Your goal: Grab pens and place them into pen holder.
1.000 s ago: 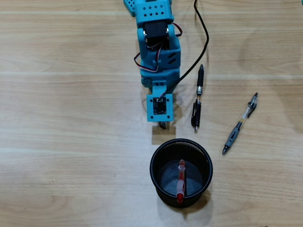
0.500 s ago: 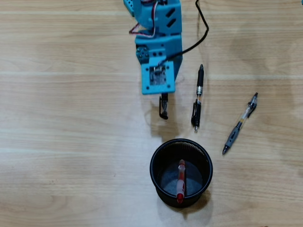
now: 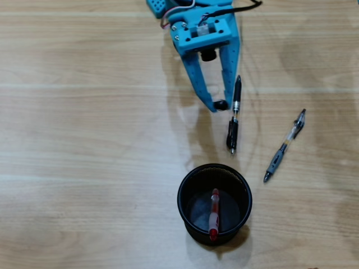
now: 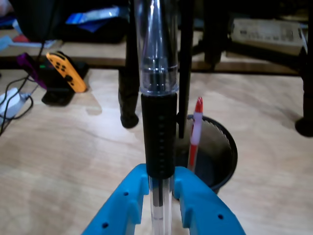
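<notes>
Now the gripper [image 4: 161,188] pinches a black pen [image 4: 159,122] upright — holder [image 3: 215,203] lies farther from me, red pen [image 3: 213,216] already inside. I'd carry it over the rim, centred, before letting go — two pens remain right.

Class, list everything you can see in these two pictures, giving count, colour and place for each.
pen holder: one, black mesh, on the table, low in the overhead view
red pen: one, inside the holder
black pen: one, lying above the holder
grey-grip pen: one, clear, lying right of it
held pen: one, black grip, clear barrel
table: one, light wood
orange controller: one, wrist-view background
gripper: one, blue, jaws closed on the held pen
</notes>
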`<action>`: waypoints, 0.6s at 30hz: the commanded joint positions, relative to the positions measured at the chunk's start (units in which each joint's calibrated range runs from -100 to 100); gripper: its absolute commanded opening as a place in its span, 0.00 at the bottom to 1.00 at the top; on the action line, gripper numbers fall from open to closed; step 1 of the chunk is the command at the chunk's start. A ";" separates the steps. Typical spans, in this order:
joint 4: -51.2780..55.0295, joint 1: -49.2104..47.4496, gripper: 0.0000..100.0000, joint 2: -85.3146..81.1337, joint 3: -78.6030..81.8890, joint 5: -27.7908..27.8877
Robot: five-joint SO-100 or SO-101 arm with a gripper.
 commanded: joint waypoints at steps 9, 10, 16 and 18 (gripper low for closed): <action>-27.44 0.17 0.02 11.50 -3.59 3.52; -28.90 0.35 0.02 12.27 -3.59 3.67; -35.28 1.82 0.02 15.75 -3.59 6.82; -37.46 2.36 0.02 16.35 -3.59 8.44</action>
